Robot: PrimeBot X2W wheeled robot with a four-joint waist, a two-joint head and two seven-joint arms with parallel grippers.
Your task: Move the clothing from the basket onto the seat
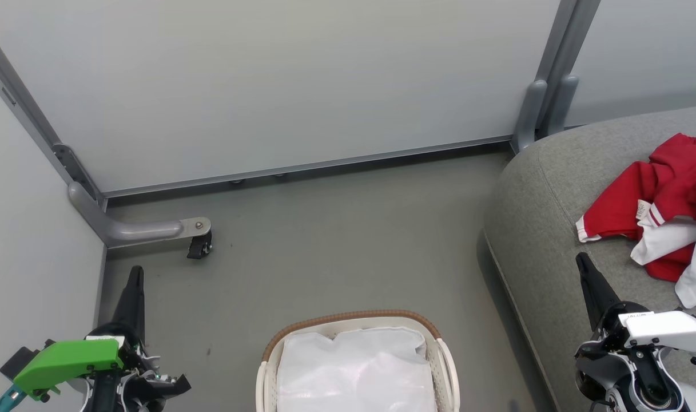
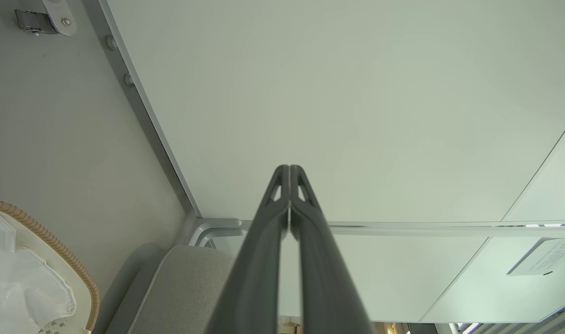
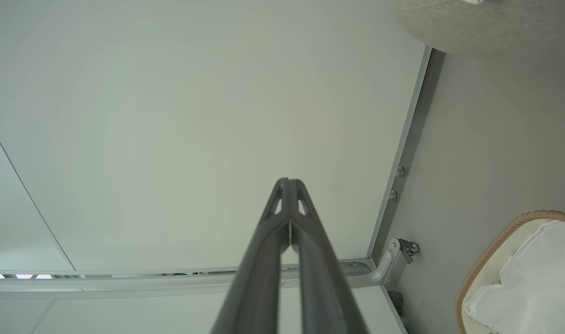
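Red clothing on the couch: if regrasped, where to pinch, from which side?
Pinch a raised red fold near the middle of the clothing, coming straight down with the right gripper, the nearer one. It lies crumpled on the seat, so bunched folds should give the fingers purchase; its flat edges probably wouldn't.

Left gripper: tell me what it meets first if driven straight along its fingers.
Likely the pale wall panel: the left gripper, shut, points straight at it in its wrist view, with nothing between. How far off it stands is unclear.
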